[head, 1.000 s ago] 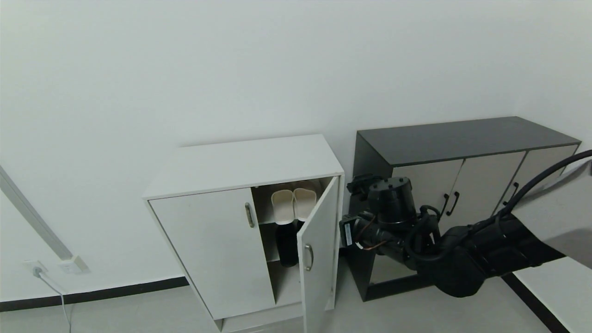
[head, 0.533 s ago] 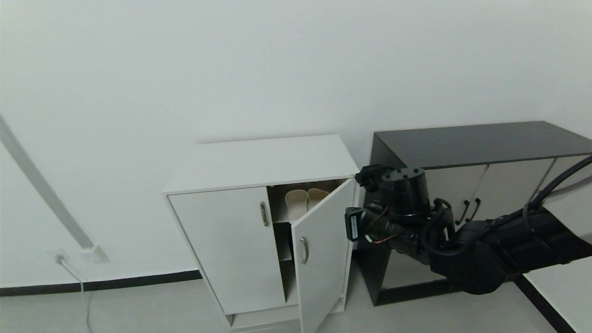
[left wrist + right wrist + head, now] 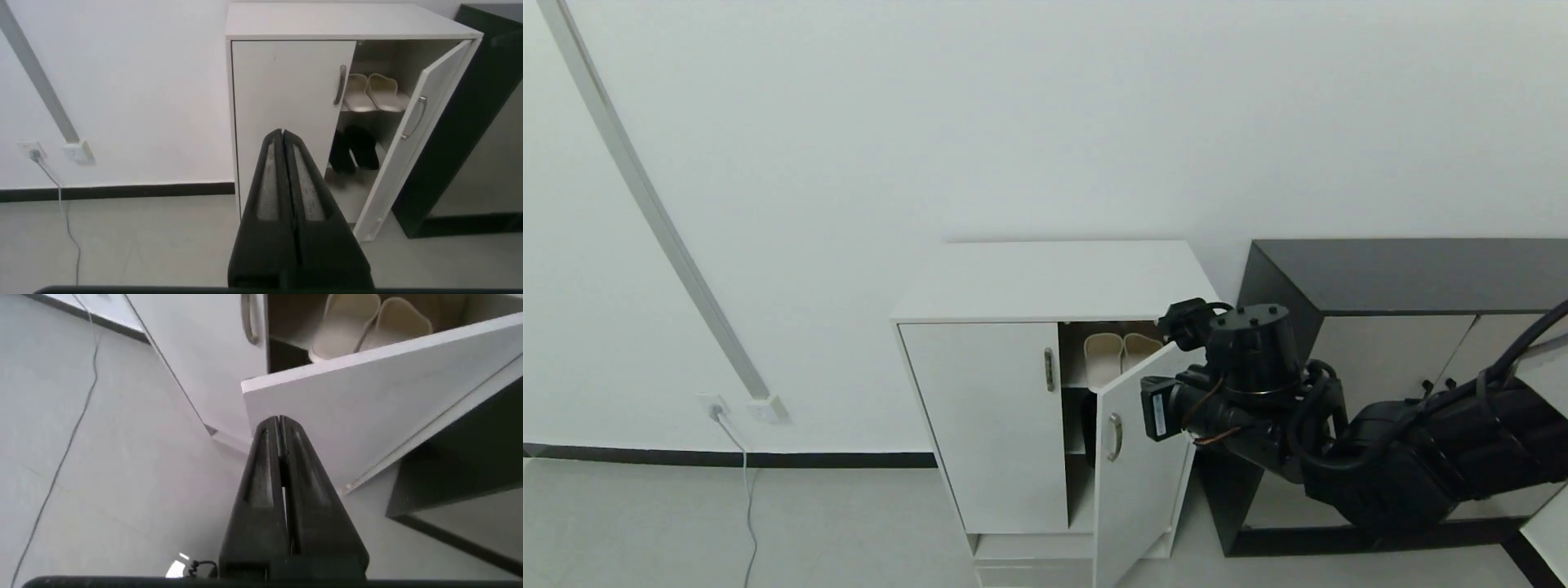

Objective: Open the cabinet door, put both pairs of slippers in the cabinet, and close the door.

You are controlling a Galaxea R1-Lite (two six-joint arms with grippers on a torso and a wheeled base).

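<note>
Cabinet: left door is shut, right door is seen partly open. White slippers are stored inside, up top; black slippers are stored below them. Right gripper is clenched, empty, held at the right door's outer face; contact can't be told. Left gripper is clenched, empty, held well back from the cabinet.

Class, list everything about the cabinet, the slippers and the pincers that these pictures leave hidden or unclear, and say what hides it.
1. Head view: black slippers, mostly hidden behind the ajar right door.
2. Right wrist view: whether the right pincer touches that door; its tip overlaps the door's edge.
3. Every view: whatever lies behind the shut left door.
4. Head view: dark sideboard, cut off by the picture's edge.
</note>
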